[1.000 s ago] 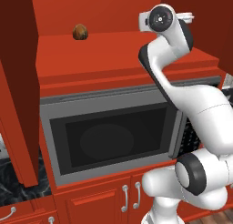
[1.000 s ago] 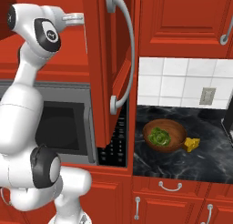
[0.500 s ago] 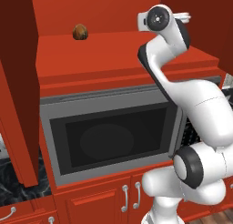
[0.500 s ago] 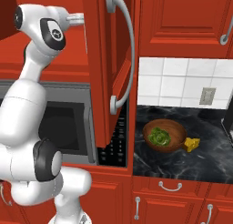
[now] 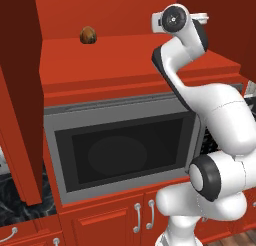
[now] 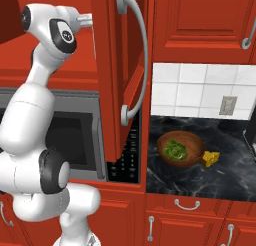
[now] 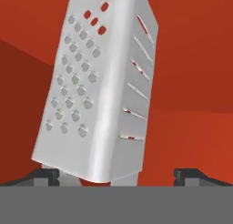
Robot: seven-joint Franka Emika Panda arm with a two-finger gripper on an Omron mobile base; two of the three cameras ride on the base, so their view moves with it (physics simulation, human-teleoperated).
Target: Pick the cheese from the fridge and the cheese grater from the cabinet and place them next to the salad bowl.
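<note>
The cheese grater (image 7: 98, 91), silvery with dotted and slotted faces, stands close in front of the hand on the red shelf of the cabinet (image 5: 125, 60). My gripper (image 7: 118, 175) is open, one fingertip on each side of the grater's base, the right one clearly apart from it. In the right base view my wrist (image 6: 84, 21) reaches behind the open cabinet door (image 6: 117, 65). The cheese (image 6: 211, 158), a small yellow wedge, lies on the dark counter touching or nearly touching the brown salad bowl (image 6: 192, 142) with greens in it. The fridge is out of view.
A small brown round thing (image 5: 87, 34) sits at the back left of the cabinet shelf. A grey microwave (image 5: 120, 150) is built in below the shelf. Red lower cupboards with silver handles (image 6: 187, 205) run under the black counter (image 6: 225, 180).
The arm's upper joints have shifted slightly toward the cabinet. The gripper has stayed open and the cheese and bowl have not moved.
</note>
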